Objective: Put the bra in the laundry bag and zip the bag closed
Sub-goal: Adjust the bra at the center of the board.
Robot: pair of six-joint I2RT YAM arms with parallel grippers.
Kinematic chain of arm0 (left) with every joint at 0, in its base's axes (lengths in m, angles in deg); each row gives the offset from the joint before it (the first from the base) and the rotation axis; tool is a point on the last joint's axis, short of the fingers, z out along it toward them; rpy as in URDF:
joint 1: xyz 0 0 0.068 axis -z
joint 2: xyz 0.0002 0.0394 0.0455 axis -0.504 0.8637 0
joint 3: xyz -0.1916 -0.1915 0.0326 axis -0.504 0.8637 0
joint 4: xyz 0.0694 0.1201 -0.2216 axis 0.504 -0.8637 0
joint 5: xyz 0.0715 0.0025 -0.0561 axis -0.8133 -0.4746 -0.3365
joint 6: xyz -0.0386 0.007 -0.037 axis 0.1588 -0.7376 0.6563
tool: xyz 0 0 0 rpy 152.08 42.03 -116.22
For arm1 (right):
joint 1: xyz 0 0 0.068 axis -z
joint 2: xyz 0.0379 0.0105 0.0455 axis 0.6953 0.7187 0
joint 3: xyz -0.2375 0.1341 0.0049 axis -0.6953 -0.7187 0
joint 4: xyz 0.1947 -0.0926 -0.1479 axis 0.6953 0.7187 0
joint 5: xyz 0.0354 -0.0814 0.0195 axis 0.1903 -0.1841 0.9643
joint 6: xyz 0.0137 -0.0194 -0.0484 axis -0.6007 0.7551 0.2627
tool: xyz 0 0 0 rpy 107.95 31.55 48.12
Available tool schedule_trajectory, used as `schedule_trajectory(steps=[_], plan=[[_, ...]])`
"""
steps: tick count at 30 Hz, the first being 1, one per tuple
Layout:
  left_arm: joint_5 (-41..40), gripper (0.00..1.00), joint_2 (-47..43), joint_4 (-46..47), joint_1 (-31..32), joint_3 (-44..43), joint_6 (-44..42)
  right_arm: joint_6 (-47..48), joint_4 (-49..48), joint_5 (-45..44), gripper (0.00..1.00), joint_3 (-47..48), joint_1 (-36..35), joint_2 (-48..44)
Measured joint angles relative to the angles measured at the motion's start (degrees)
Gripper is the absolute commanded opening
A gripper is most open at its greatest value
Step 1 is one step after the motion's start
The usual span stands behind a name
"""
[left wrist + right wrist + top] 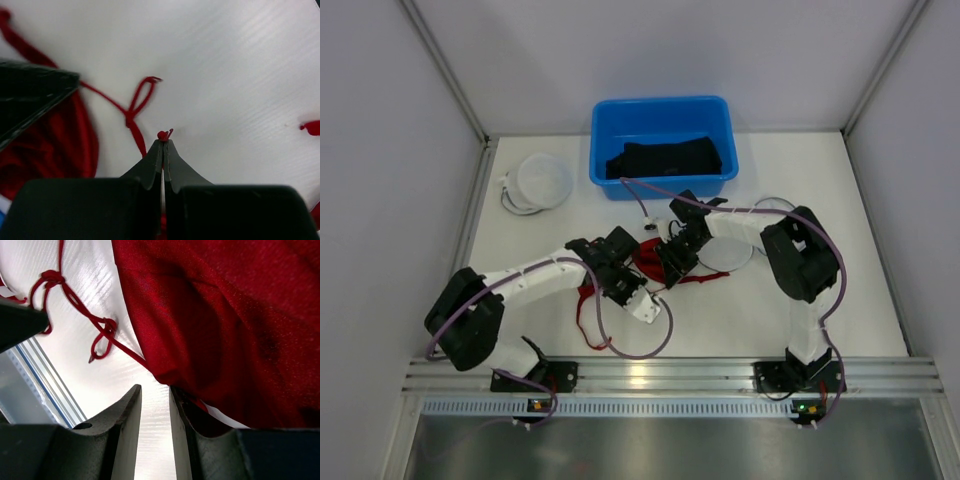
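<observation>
Two grippers at the red bra (650, 262), which lies crumpled mid-table (840, 300), just in front of the blue bin (660, 108).
L gripper (163, 143): fingers pressed together, clamped on a thin strap end, small hook poking past the tips.
R gripper (155, 390): narrow gap betw. fingers, bare table showing through; cup fabric lies against one finger, apparently not pinched.
White round item (542, 180) far left, poss. the laundry bag.

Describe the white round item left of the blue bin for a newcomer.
Start at the blue bin at the back. Just left of it sits a white round item with cord loops at its left. Unlike the flatter white disc by the red bra, it lies off on its own.
</observation>
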Motion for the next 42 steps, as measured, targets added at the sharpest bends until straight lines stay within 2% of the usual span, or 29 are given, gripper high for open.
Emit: schedule_trajectory(steps=[5, 9, 13, 17, 24, 25, 27, 28, 31, 36, 42], plan=[[3.74, 0.0, -1.05, 0.04, -3.15, -7.39, 11.08, 0.24, 0.0, -0.02, 0.3, -0.02, -0.02, 0.0], [5.62, 0.0, 1.88, 0.24, -6.19, -11.32, 18.18, 0.2, -0.33, 0.0, 0.3, -0.42, 0.0, -0.17], [6.1, 0.0, 8.04, 0.59, -8.55, -13.14, 24.68, -0.11, -1.01, -0.04, 0.31, -1.68, 0.0, -1.09], [6.86, 0.0, 13.55, 0.9, -10.58, -14.64, 30.84, -1.09, -2.38, -0.13, 0.35, -3.82, 0.13, -2.64], [7.74, 0.0, 16.87, 1.99, -13.57, -16.33, 38.88, -3.76, -5.07, 0.17, 0.4, -8.07, 2.08, -7.45], [7.78, 0.02, 17.16, 2.19, -13.66, -16.35, 39.82, -4.13, -5.55, 0.33, 0.41, -8.35, 2.54, -8.33], [7.76, 0.14, 17.64, 2.21, -13.68, -16.35, 41.59, -4.85, -6.71, 0.74, 0.41, -8.52, 3.32, -9.49], [7.89, 0.28, 17.79, 2.29, -13.68, -16.33, 42.18, -5.29, -7.13, 0.87, 0.4, -8.61, 3.8, -9.92], [7.82, 0.39, 17.79, 2.4, -13.68, -16.31, 44.41, -6.36, -8.41, 1.6, 0.4, -8.66, 5.25, -10.36], [7.41, 0.43, 15.89, 2.4, -13.7, -16.31, 47.91, -7.63, -10.12, 2.21, 0.38, -9.4, 5.77, -10.47], [5.7, 0.41, 8.46, 2.62, -13.75, -16.26, 49.79, -8.0, -11.56, 2.8, 0.34, -9.42, 5.77, -10.47]])
